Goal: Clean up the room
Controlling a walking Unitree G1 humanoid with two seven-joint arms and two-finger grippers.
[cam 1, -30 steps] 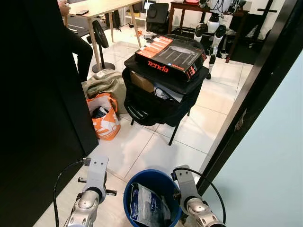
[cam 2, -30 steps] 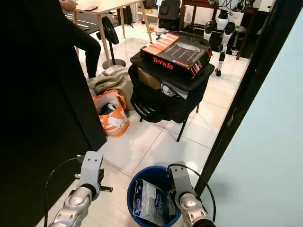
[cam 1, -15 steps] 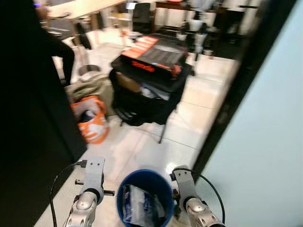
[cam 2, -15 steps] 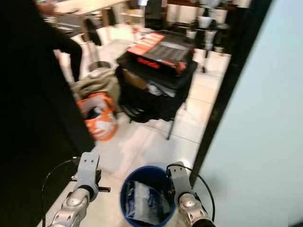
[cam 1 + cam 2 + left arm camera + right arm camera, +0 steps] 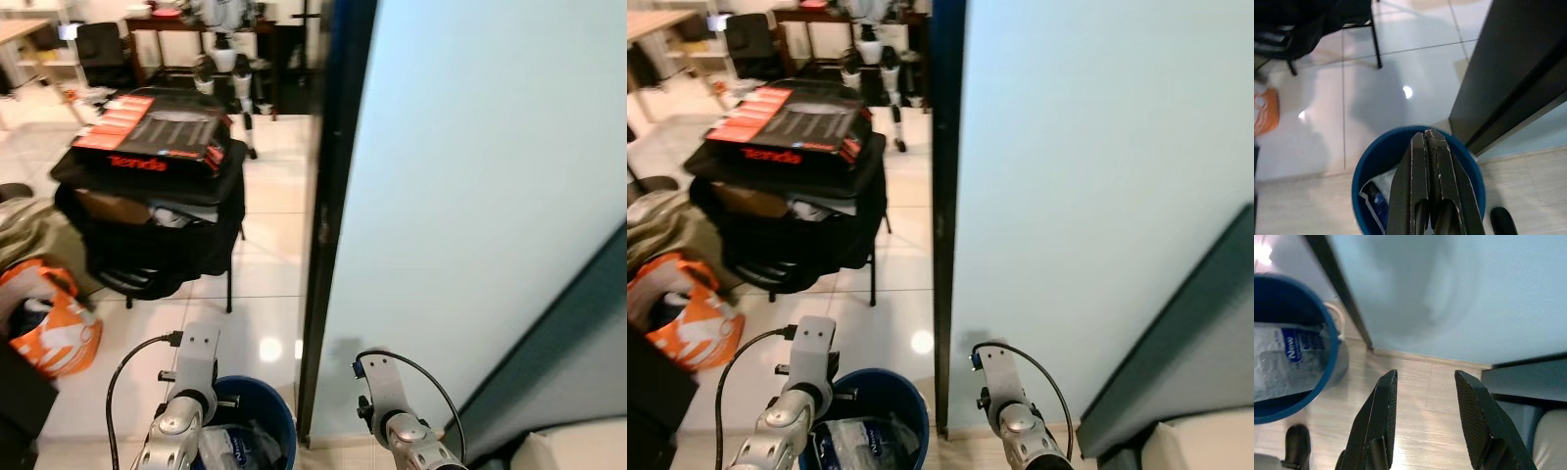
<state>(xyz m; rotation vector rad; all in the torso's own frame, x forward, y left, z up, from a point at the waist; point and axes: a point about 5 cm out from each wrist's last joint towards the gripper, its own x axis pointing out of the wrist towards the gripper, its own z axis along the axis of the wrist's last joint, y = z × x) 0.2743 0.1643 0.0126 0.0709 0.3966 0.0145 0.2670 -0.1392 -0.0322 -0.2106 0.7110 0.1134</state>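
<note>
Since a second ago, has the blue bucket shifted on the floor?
Cannot tell. The blue bucket now sits left of the door frame, nearer the left end effector, but the whole head view has swung right.

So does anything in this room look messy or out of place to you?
Yes. A chair is heaped with a black bag and a boxed router balanced on top. Beside it on the floor lie an orange bag and crumpled cloth. A blue bucket holds plastic wrapping.

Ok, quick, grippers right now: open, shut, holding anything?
Left gripper: shut, holding nothing, above the blue bucket.
Right gripper: open, holding nothing, above the floor.
</note>
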